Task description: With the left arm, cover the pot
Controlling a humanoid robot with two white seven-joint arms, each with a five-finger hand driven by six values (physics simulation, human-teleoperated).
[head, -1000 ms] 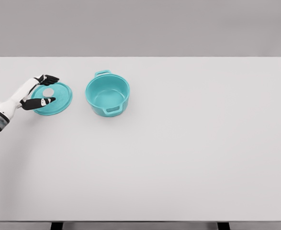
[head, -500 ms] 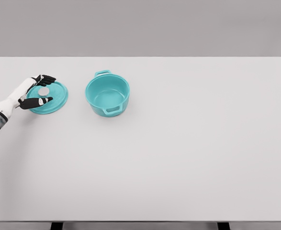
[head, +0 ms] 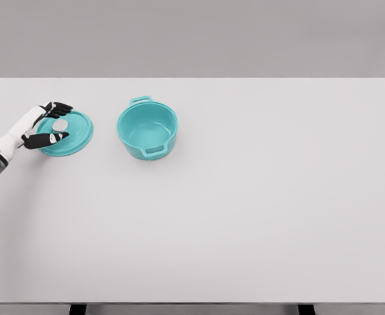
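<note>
Right now the left arm comes in from the pic's left edge, white forearm w/ a dark band near the wrist, angled up and to the right toward the lid. Left hand (head: 43, 125) sits at the lid's left side, over its rim, dark fingers (head: 61, 107) arched on the far side of the knob and the thumb reaching in on the near side, so the digits are set apart around the knob (head: 60, 125); can't tell if they actually touch or pinch it. Right arm isn't in view. Count: 1 lid (head: 73, 136), 1 pot (head: 147, 128), 1 hand, 1 table (head: 244, 216). Lid is teal, round, w/ a small grey knob in the middle, and it looks to lie flat on the white table near the left edge, well left of the pot and not touching it. Pot is teal too, upright, uncovered, w/ 2 loop handles, one on the far left of the rim and one on the near side. Pot's inside shows only its own teal floor and wall. Both things sit toward the table's back left part.
</note>
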